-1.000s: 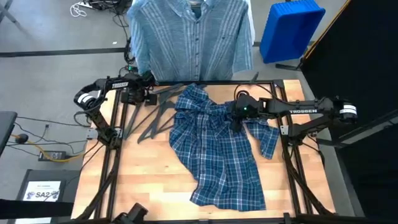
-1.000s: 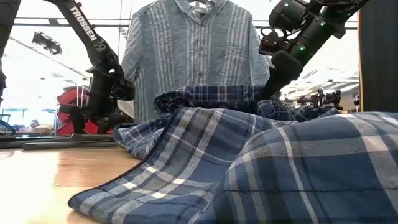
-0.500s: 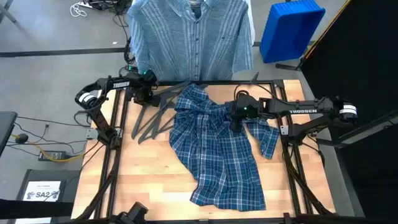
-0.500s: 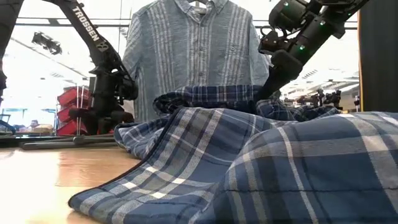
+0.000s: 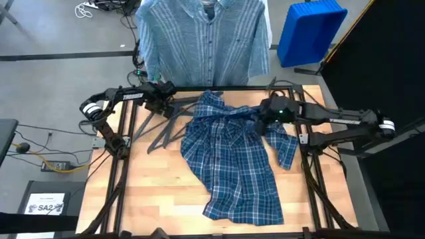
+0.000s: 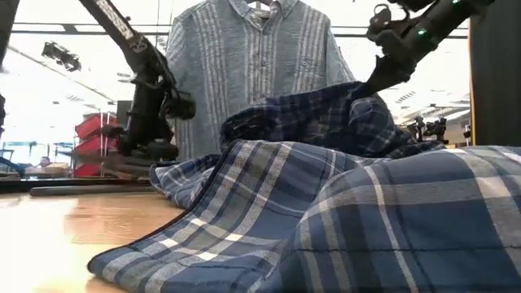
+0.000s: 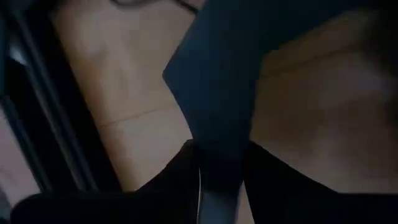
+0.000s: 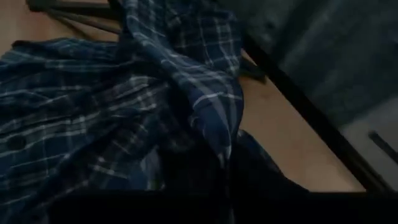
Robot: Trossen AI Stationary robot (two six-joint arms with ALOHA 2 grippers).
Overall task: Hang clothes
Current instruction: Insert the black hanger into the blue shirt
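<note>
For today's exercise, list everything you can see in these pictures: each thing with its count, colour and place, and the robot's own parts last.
plaid shirt: one, dark blue, spread over the table's middle.
striped shirt: one, light blue-grey, hanging beyond the table's far edge.
hangers: several, dark grey, on the table's far left part.
bin: one, blue, on the floor beyond the far right corner.
table: one, light wood with a black frame.
left gripper: shut on a hanger.
right gripper: shut on the plaid shirt, lifting a fold.

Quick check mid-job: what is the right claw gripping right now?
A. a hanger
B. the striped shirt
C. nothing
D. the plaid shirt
D: the right claw is shut on a fold of the plaid shirt, and the low view shows that cloth pulled up off the table.
</note>
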